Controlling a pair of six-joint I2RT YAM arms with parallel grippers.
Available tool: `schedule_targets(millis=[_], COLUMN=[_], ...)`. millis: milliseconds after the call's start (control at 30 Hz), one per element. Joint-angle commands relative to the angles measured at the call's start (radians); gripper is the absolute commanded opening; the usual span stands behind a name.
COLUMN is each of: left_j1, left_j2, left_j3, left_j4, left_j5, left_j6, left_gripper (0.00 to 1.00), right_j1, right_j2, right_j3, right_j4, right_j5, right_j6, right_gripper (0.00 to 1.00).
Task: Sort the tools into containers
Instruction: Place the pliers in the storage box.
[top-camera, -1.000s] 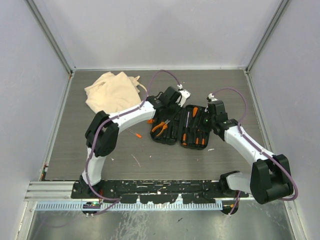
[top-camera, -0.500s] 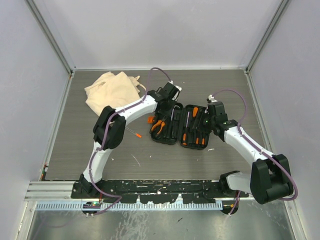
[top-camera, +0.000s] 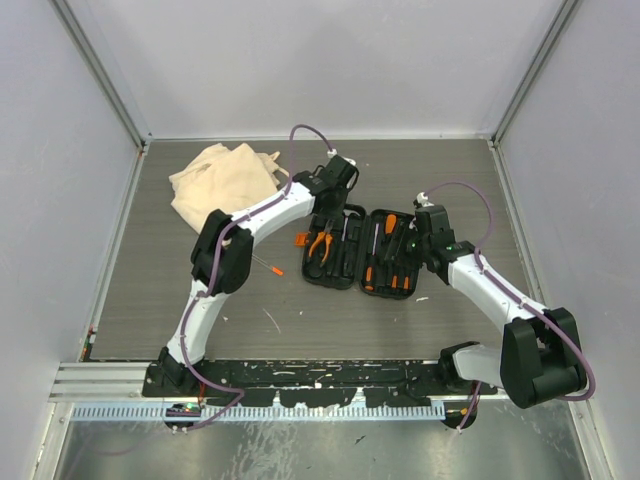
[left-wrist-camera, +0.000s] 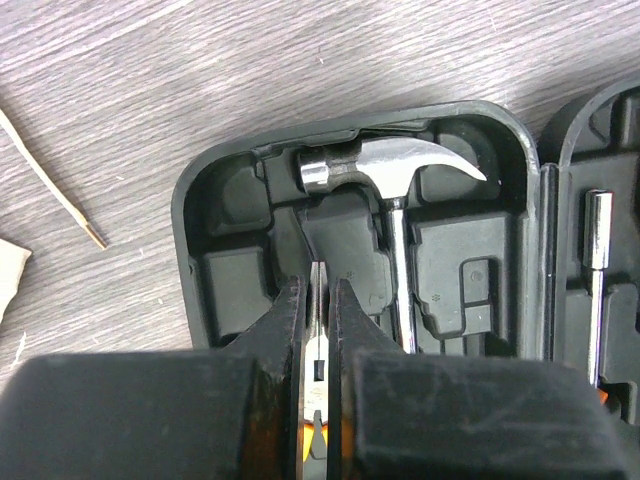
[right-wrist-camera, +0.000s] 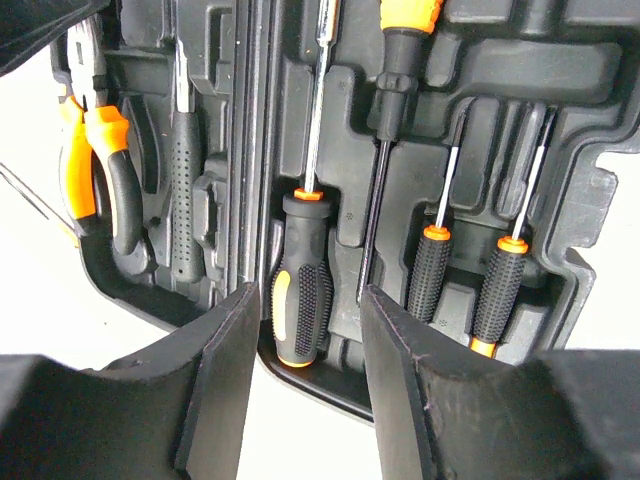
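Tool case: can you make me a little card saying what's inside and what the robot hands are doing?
case: tool case, open flat
left half: hammer, pliers
right half: screwdrivers
left gripper: shut on the pliers' metal tip
right gripper: open, above the screwdrivers
cloth bag: lying left of the case
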Motion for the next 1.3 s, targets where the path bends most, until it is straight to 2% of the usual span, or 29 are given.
schedule_targets(millis=[0, 233, 567, 700, 867, 933, 1100, 1267], left_j1=[0.01, 0.016, 0.032, 0.035, 0.035, 0.035, 0.035, 0.034], left_j2=[-0.001, 0.007, 0.042, 0.053, 0.031, 0.013, -0.024, -0.114], left_j3=[0.034, 0.06, 0.117, 0.136, 0.112, 0.095, 0.099, 0.062], left_j4=[0.011, 0.017, 0.01, -0.006, 0.0, 0.013, 0.022, 0.053], left_j5=[-0.062, -0.052, -0.049, -0.039, -0.031, -0.031, -0.013, 0.009], left_j6=[-0.029, -0.041, -0.077, -0.078, -0.083, -0.081, -0.066, -0.036], left_gripper=[0.0, 0.04, 0.05, 0.14, 0.34, 0.39, 0.45, 0.45], right_j1=[-0.003, -0.003, -0.003, -0.003, -0.003, -0.003, -0.003, -0.003], right_j2=[-0.018, -0.021, -0.024, -0.025, -0.029, -0.031, -0.039, -0.057], right_j3=[0.007, 0.007, 0.002, 0.002, 0.002, 0.004, 0.013, 0.027], right_j4=[0.03, 0.031, 0.031, 0.031, 0.03, 0.031, 0.02, 0.017], right_j5=[-0.015, -0.014, -0.016, -0.018, -0.018, -0.017, -0.011, -0.004], right_j6=[0.01, 0.012, 0.016, 0.015, 0.016, 0.016, 0.009, -0.011], right_gripper=[0.5, 0.51, 0.51, 0.51, 0.51, 0.51, 0.51, 0.51])
